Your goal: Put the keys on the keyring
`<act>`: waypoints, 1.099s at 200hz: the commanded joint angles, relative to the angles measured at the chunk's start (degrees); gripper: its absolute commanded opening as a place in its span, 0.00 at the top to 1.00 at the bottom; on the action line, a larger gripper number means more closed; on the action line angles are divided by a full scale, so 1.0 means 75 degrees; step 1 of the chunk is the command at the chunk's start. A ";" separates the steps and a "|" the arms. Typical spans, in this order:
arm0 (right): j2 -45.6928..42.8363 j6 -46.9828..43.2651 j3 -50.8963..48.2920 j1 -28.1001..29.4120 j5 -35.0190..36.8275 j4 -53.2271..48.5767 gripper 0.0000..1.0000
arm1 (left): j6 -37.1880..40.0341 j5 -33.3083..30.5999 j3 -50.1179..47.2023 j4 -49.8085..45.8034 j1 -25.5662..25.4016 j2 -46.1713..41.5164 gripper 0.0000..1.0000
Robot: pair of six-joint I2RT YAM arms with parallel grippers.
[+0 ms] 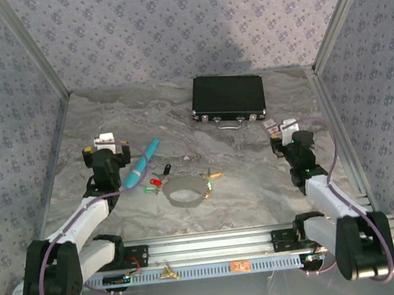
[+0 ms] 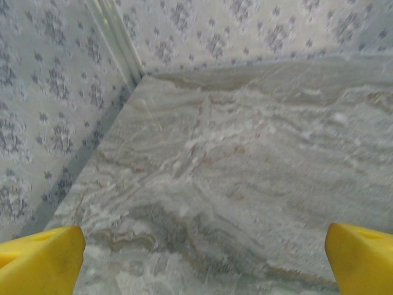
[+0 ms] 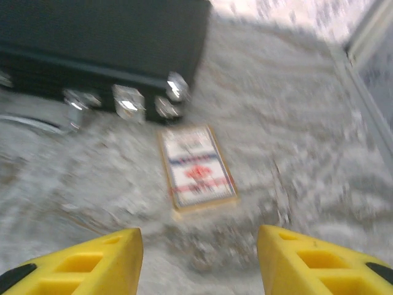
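1. Your left gripper point(image 1: 106, 139) hangs over the left side of the table point(image 1: 257, 183). Its yellow fingers point(image 2: 40, 261) are spread as wide as they go, with nothing between them.
2. Your right gripper point(image 1: 284, 125) is at the far right, near the black case point(image 1: 228, 98). In the wrist view its jaws stand apart and empty over bare marble, and a small printed card point(image 3: 196, 167) lies just ahead.
3. The keyring point(image 1: 186, 189) lies mid-table between the arms. Its red and green tags point(image 1: 152, 187) trail to the left, near the teal tube point(image 1: 142, 164).
4. Of the keys point(image 1: 214, 177), one lies just beside the ring's right side. A second key point(image 1: 169, 272) sits on the slotted rail point(image 1: 203, 268) at the near edge, well apart from the ring.
5. Expect each key to be light, hard and slick. It lies flat on the marble, so the pads may skate off it — pinch the head across its edges and leave the hole free.
6. The ring looks like a broad, flat band, and a nudge will probably slide it. Pin the band with one gripper, away from the opening, while the other threads. Where that opening sits is too small to tell.
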 commanded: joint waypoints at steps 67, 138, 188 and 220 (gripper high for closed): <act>0.3074 0.0114 -0.0283 -0.0591 -0.1858 0.4230 0.52 | -0.0021 0.1246 -0.0772 0.3567 0.0690 0.2046 0.01; 0.3522 0.0355 0.0328 -0.0850 -0.2121 0.3521 0.43 | -0.0135 0.1895 -0.0391 0.3938 0.0990 0.3418 0.00; 0.3550 0.0454 0.0375 -0.0856 -0.1892 0.3488 0.37 | -0.0447 0.1821 0.0036 0.3290 0.1223 0.3529 0.00; 0.3548 0.0465 0.0384 -0.0839 -0.1826 0.3476 0.34 | -0.0487 0.2056 0.0091 0.3151 0.1309 0.3526 0.00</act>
